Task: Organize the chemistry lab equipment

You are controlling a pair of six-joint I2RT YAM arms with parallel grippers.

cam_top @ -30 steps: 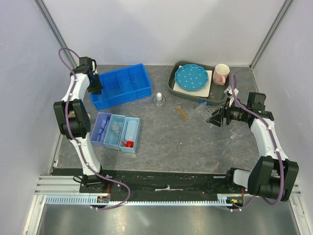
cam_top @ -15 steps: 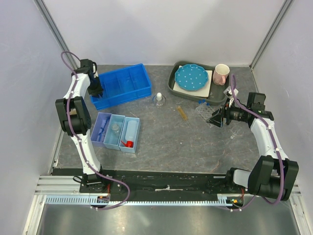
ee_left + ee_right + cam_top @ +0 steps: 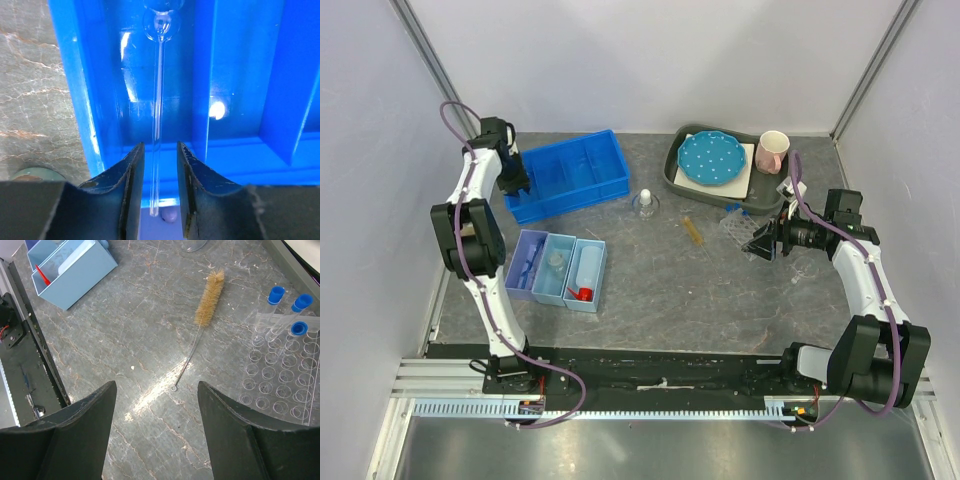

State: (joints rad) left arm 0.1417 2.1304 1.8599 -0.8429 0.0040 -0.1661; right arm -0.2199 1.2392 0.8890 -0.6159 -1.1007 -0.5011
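1. Barely anything has moved over the last second. The left arm's wrist and elbow wobble slightly and settle, and the left end effector stays over the left end of the blue bin. The right arm and every loose item on the bench sit as they did.
2. In the left wrist view the fingers stand narrowly apart. A thin glass stem runs between them without visibly touching either one. It leans in the bin's left end compartment, with its bulb at the end away from the fingers. I judge the stem released rather than clenched.
3. This glass piece therefore looks delivered. The left arm's next move should be a straight lift, since the stem sits in a tight gap and a sideways drift could drag or snap it.
4. The right end effector gapes wide and holds nothing, hovering low over the bench. The bristle brush lies just beyond it. The clear tube rack is to the right, with three blue-capped tubes at its far edge.
5. Judging by what remains loose, the job is partway done:
   - The dropper bottle, the brush and the rack are not yet binned.
   - The red-capped squeeze bottle already lies in the right compartment of the pale blue tray.
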